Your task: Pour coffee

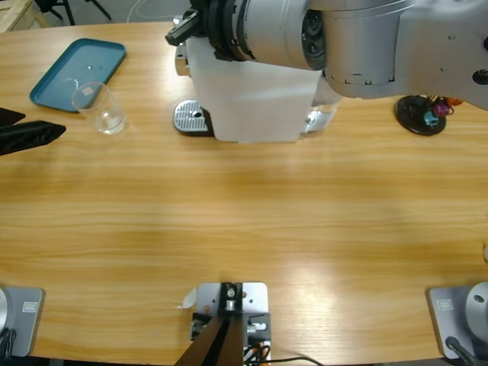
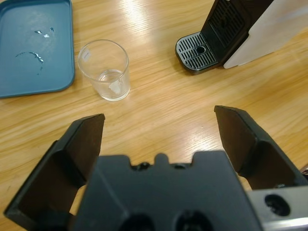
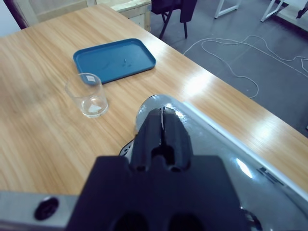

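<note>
A long wooden table [image 1: 244, 229] with a pale, glossy grain catches soft glare from overhead light; beyond its far edge lies a grey floor [image 3: 250, 62], crossed by a loose white cable [image 3: 231, 50]; dark chair legs [image 3: 168, 21], possibly a stool, stand nearby.

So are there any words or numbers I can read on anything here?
None can be read.
Clear glass cup: a small white sticker, its print too small to read.
Coffee machine: no lettering shows.
Blue tray: only water drops, no writing.
</note>
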